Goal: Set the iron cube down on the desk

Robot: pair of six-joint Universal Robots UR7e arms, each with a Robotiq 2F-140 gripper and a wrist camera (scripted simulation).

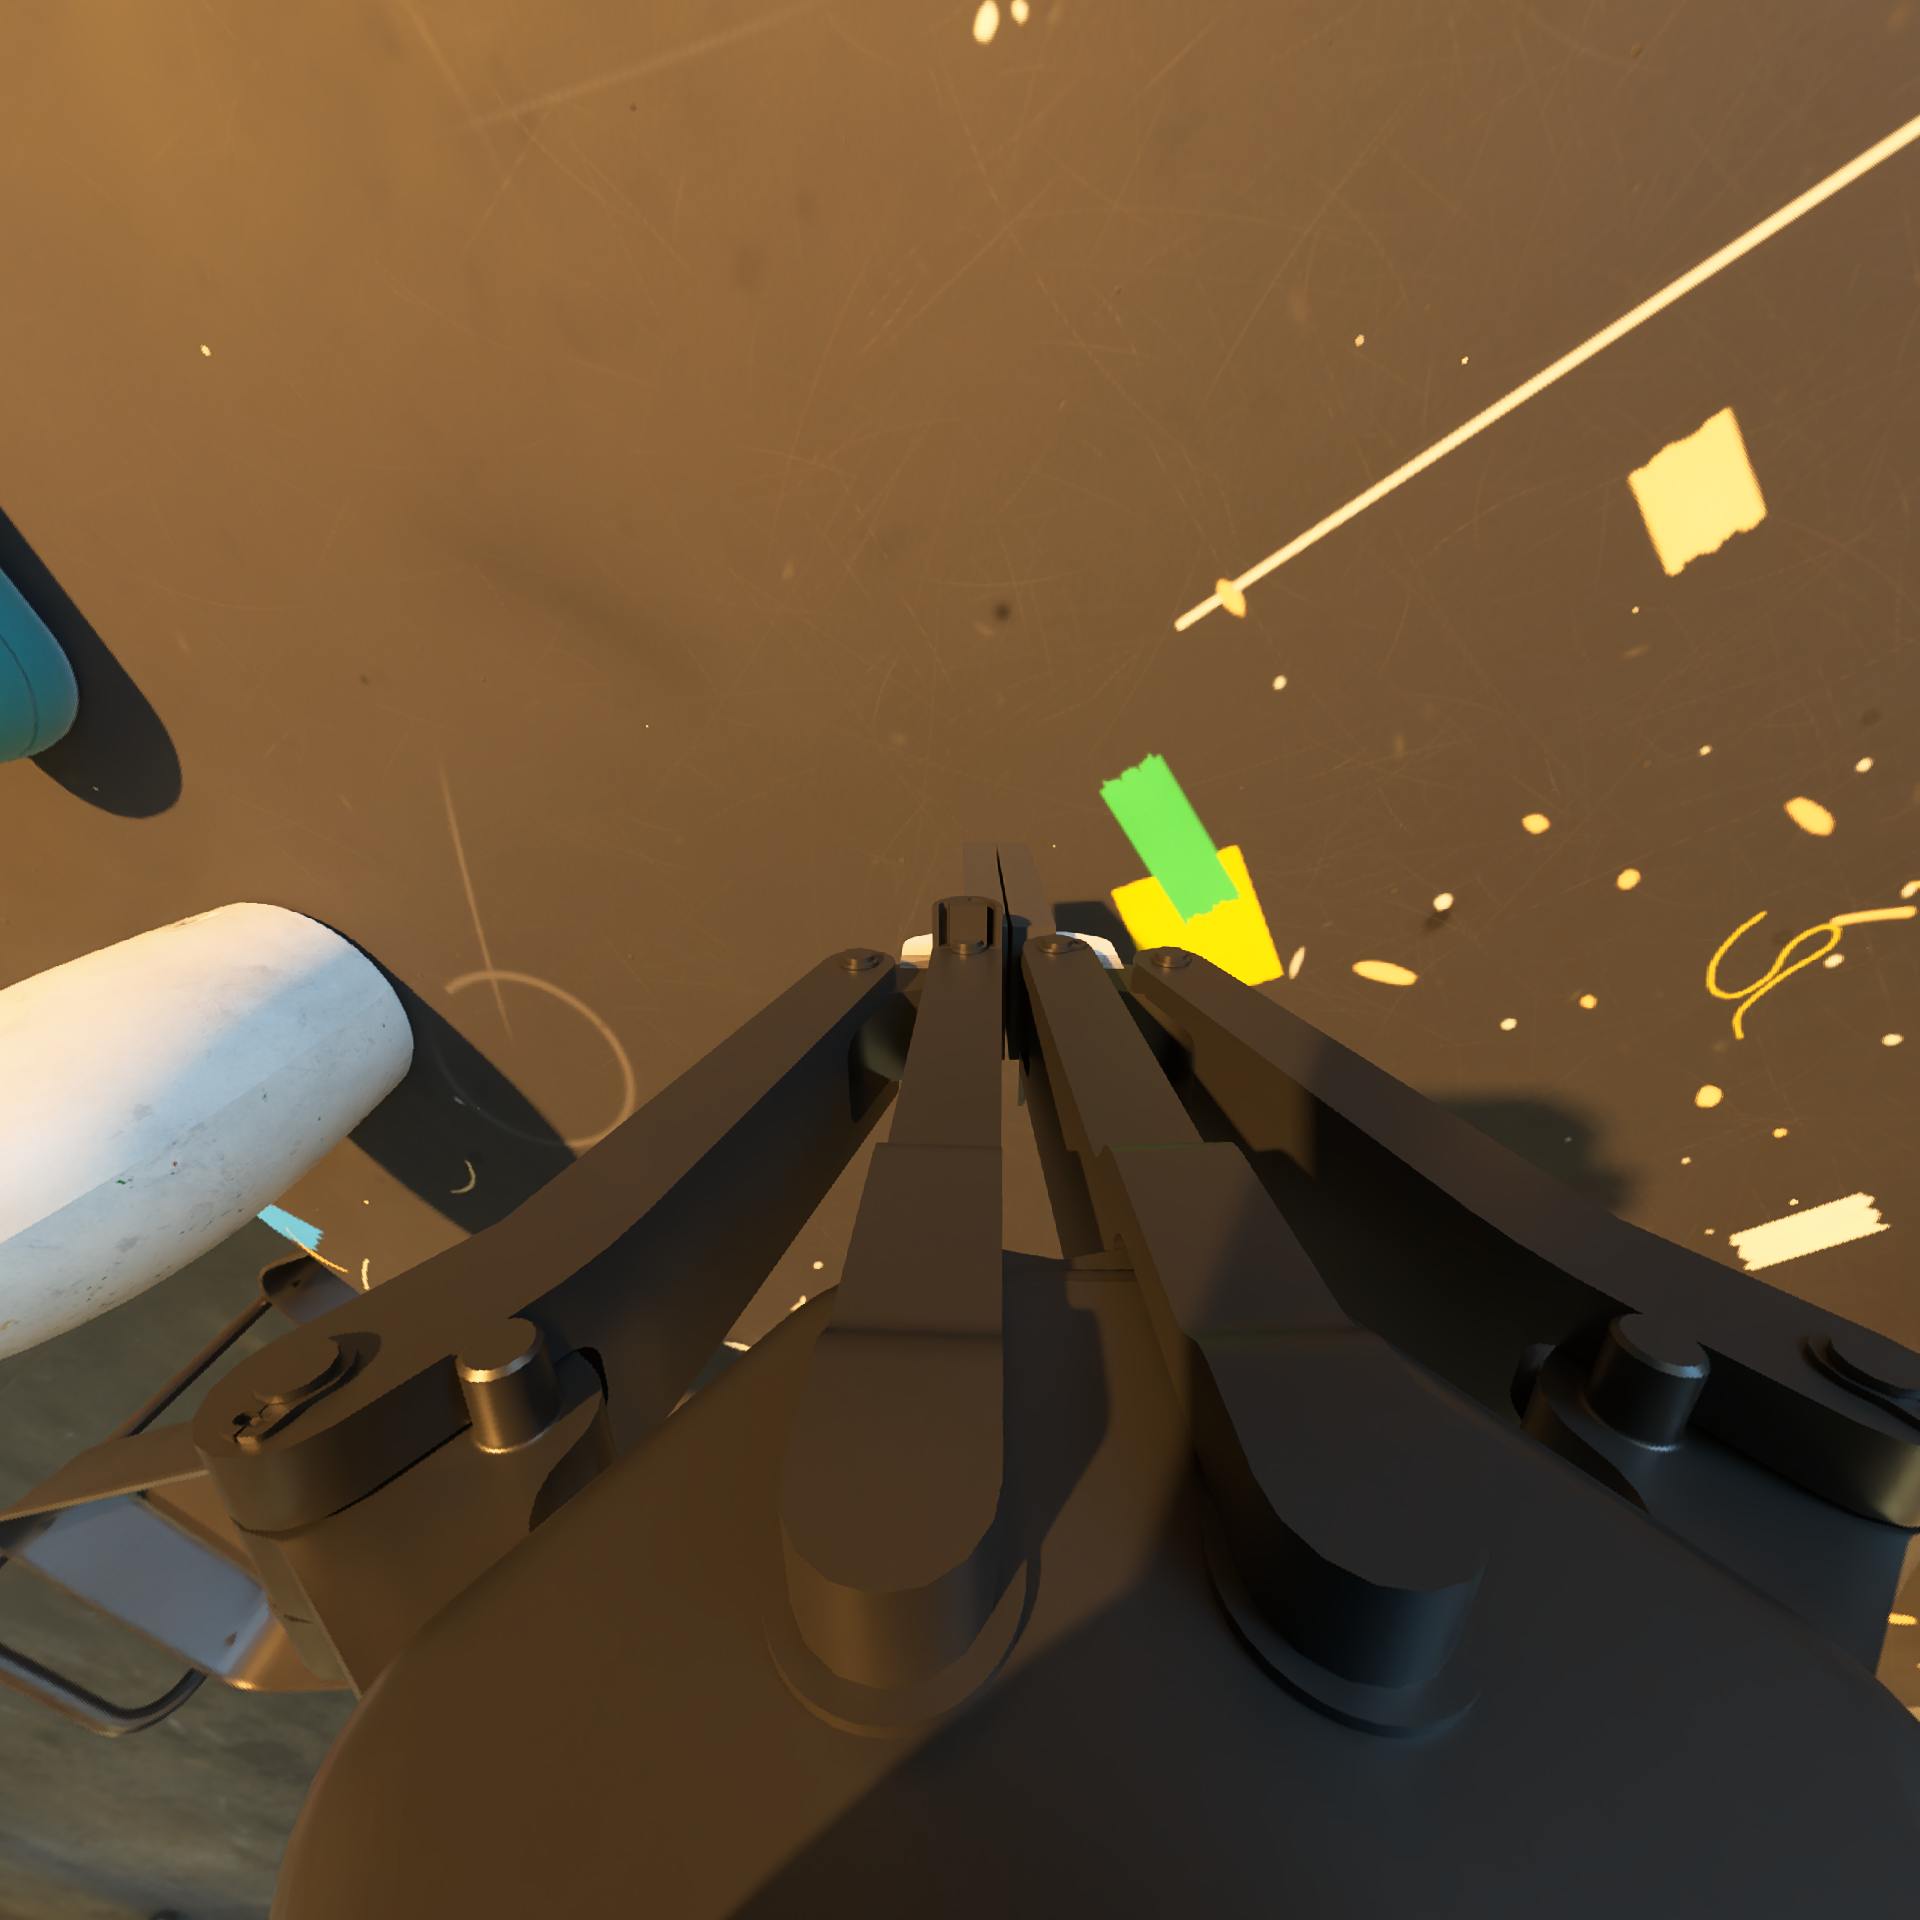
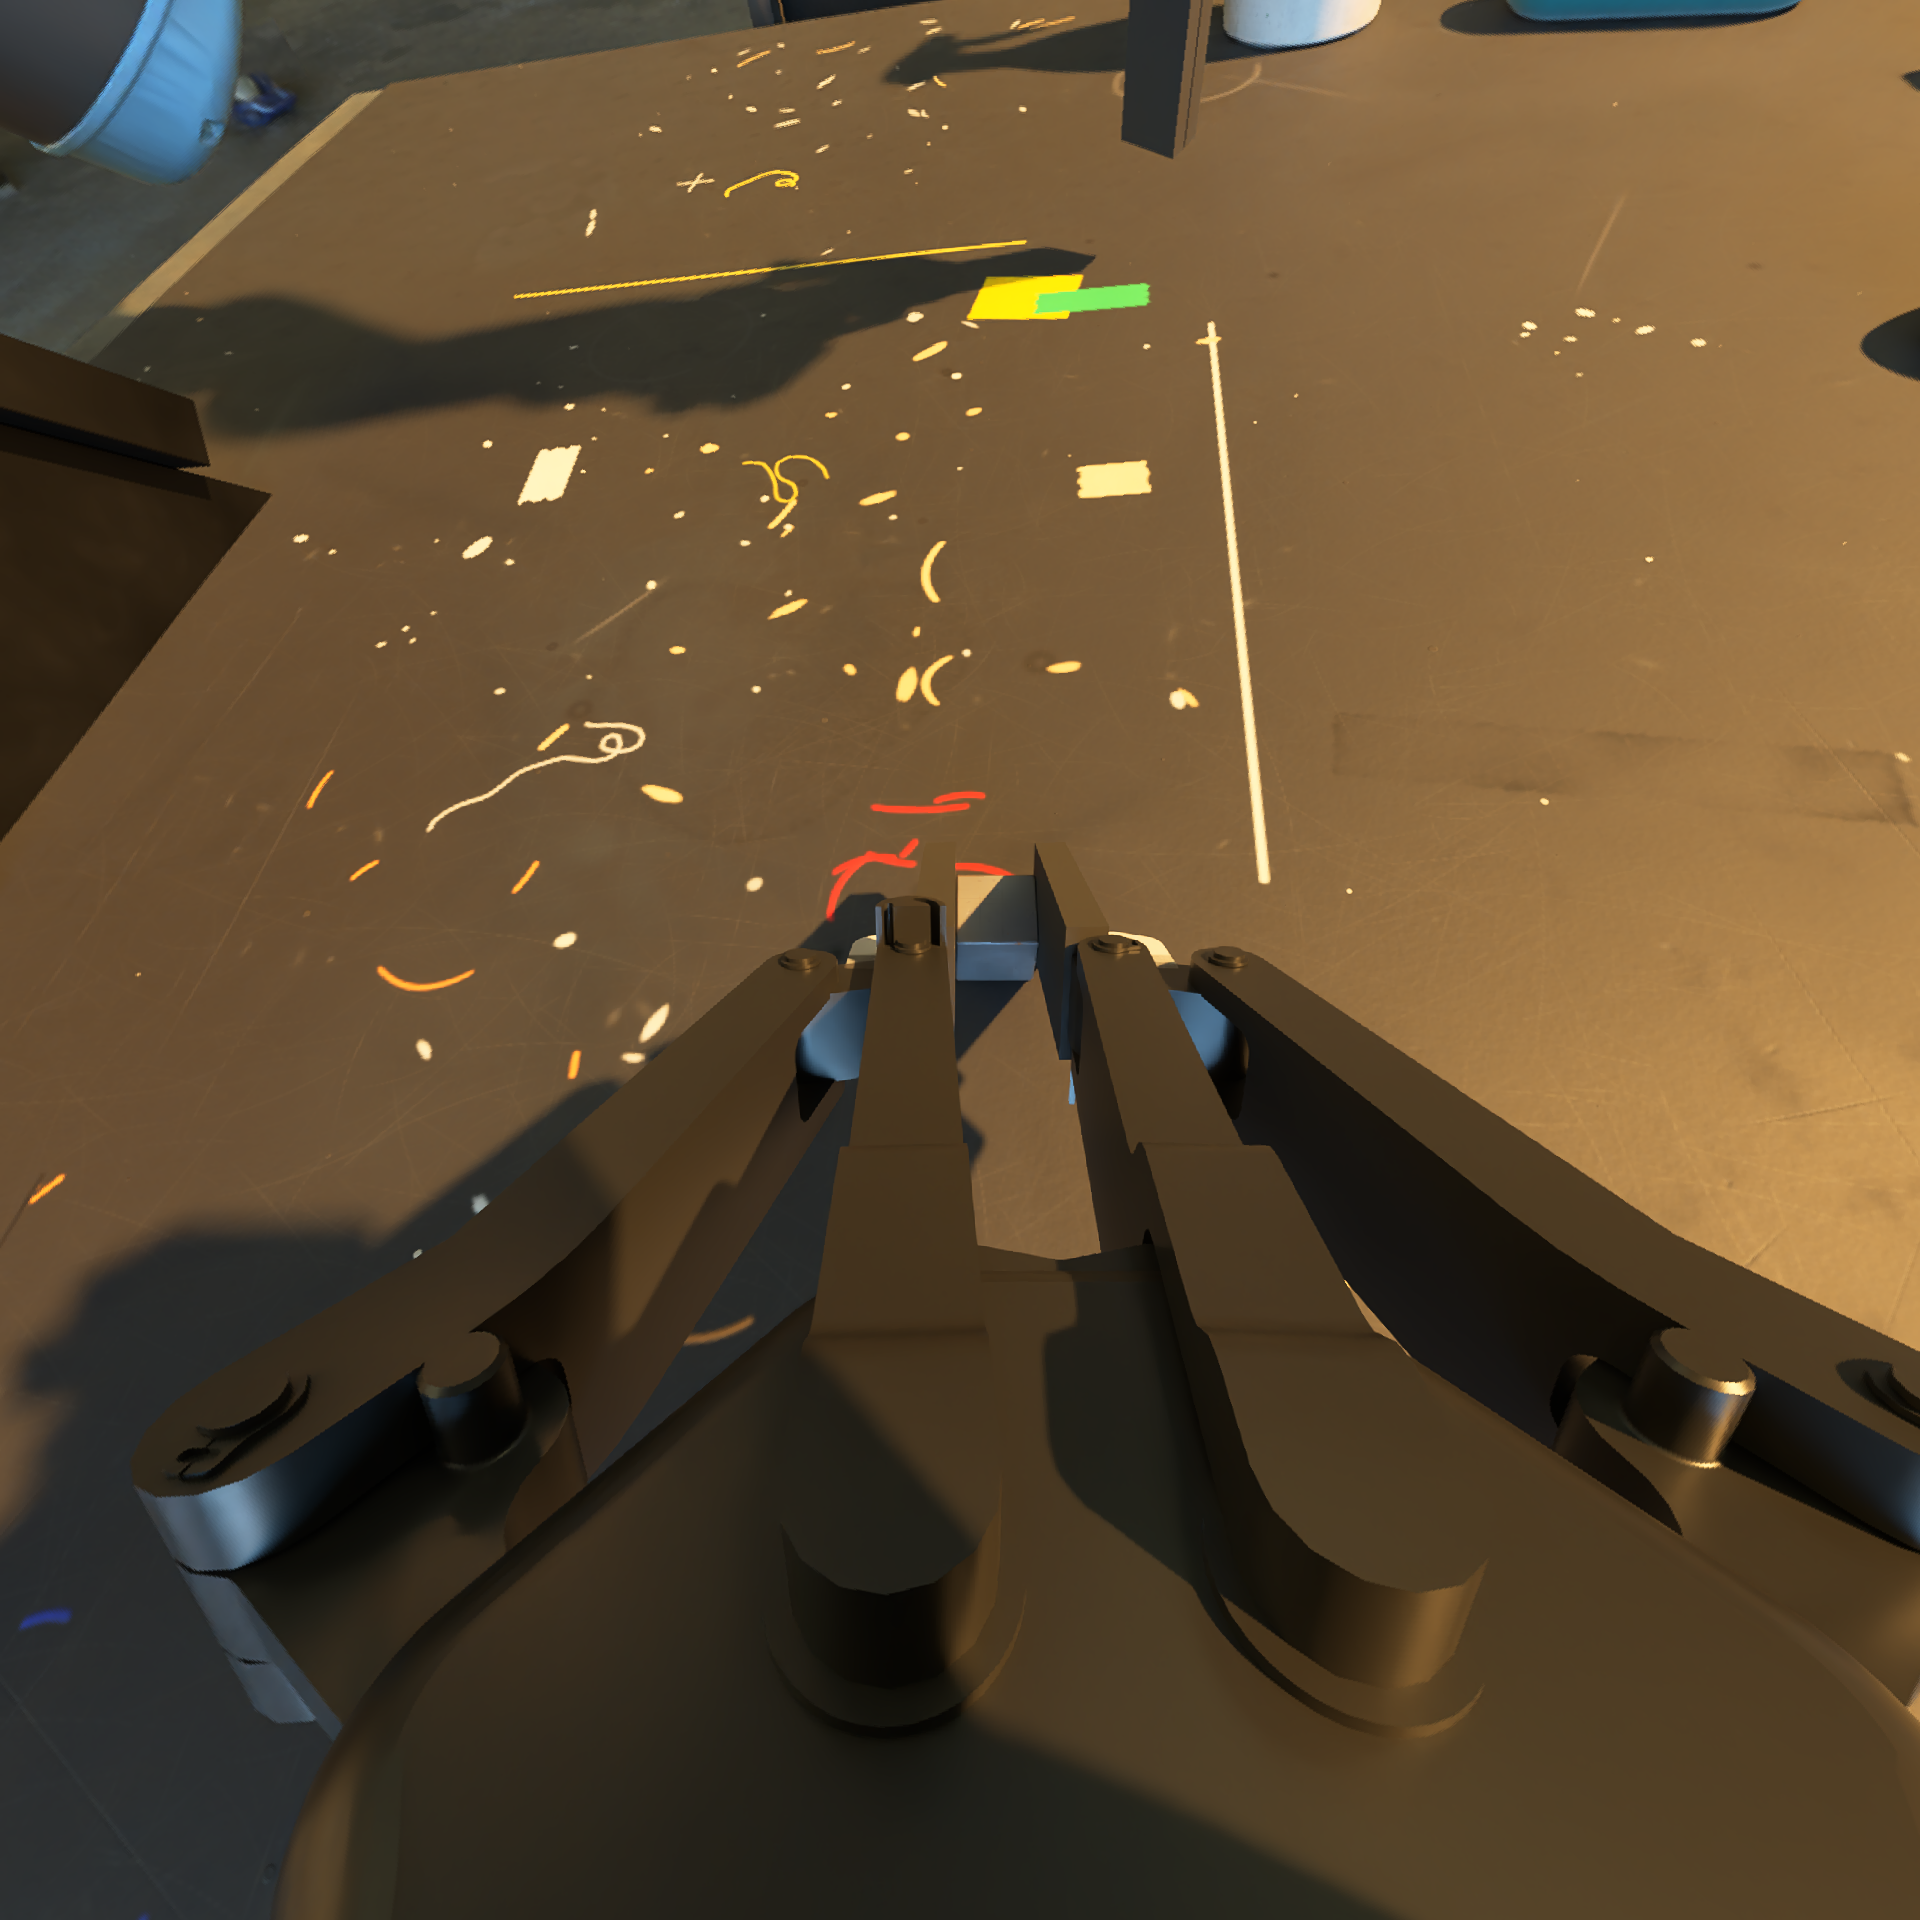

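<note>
Desk (image 2: 1558,623): brown, scratched, flecked with pale yellow paint spots | Iron cube (image 2: 995,914): grey, metallic | Right gripper (image 2: 995,883): dark grey-black | Tape patch (image 2: 1023,298), upper centre: yellow, green strip (image 2: 1093,299) across it | Scribble (image 2: 925,805), centre: red | Cylinder (image 1: 177,1101), left edge of left wrist view: white | Object (image 1: 31,675) above it: teal

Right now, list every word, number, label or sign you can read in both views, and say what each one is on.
None can be read.
Scratched brown desk top: only loose scribbles, strokes and specks in cream, orange and red; no letters or numbers.
Yellow tape patch and green tape strip: blank.
Small grey metal cube between the right gripper fingers: no marking shows.
White cylinder: no print shows.
</note>
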